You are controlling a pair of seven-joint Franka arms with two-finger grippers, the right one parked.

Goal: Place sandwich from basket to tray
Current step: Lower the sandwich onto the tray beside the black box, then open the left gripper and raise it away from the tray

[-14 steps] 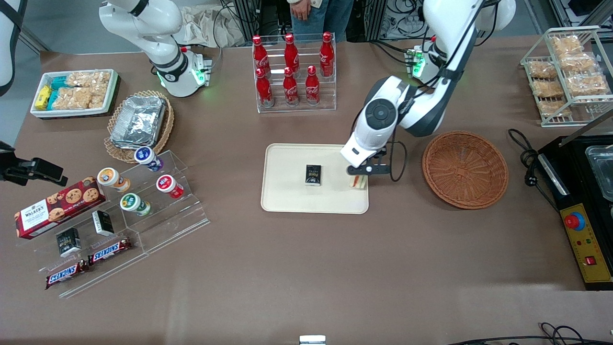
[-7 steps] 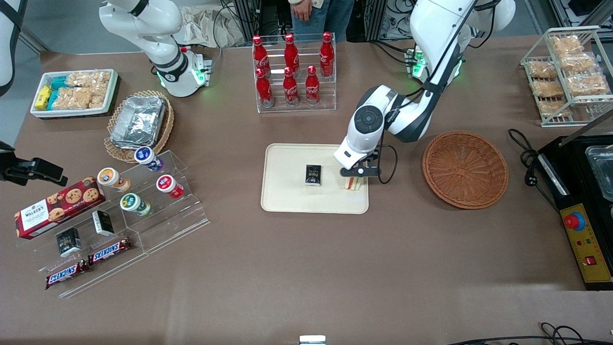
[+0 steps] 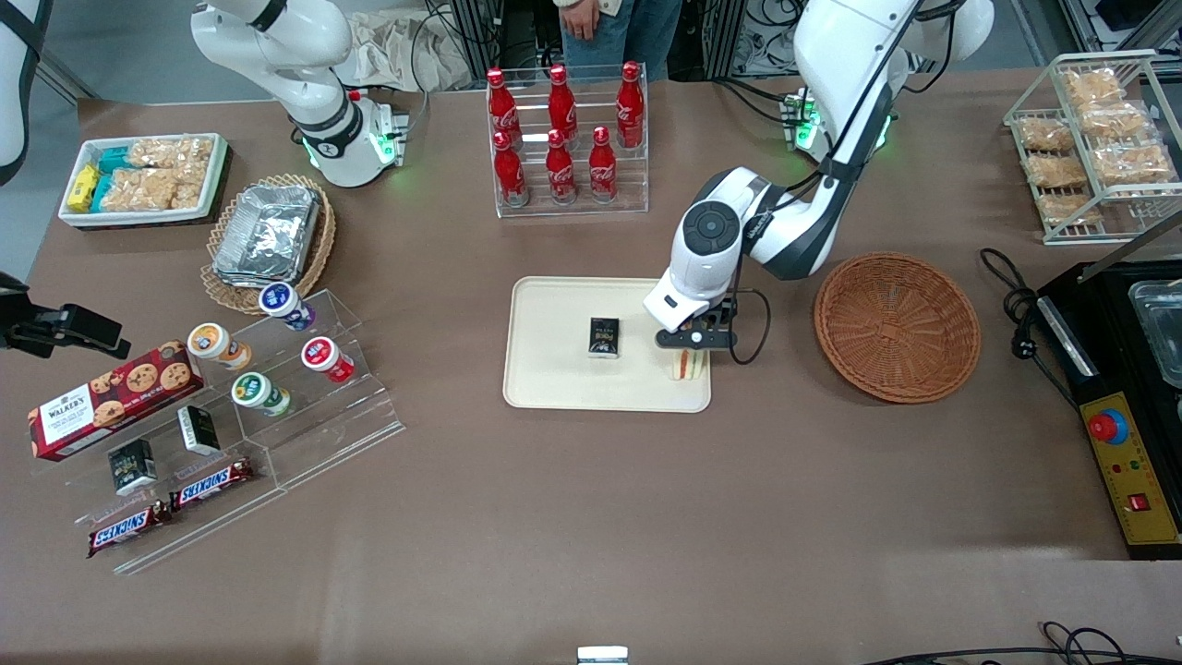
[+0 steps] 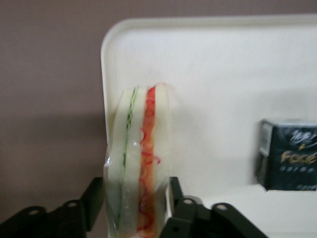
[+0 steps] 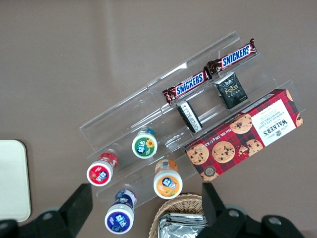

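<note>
The sandwich (image 3: 688, 367) (image 4: 138, 158), white bread with a green and an orange-red filling line, stands on edge over the tray's corner nearest the basket. My left gripper (image 3: 690, 351) (image 4: 136, 198) is opening around the sandwich, one black finger beside each bread face. The cream tray (image 3: 563, 388) (image 4: 223, 74) lies at mid-table. Its rim shows just beside the sandwich in the left wrist view. The brown woven basket (image 3: 896, 328) sits empty beside the tray, toward the working arm's end of the table.
A small black box (image 3: 605, 336) (image 4: 290, 161) lies on the tray close to the sandwich. A rack of red bottles (image 3: 563, 139) stands farther from the front camera than the tray. A black appliance with a control box (image 3: 1131, 462) sits beside the basket.
The gripper carried the sandwich a little inward over the tray, then nearer the front camera toward the tray's corner and lower. It is now letting the sandwich go.
</note>
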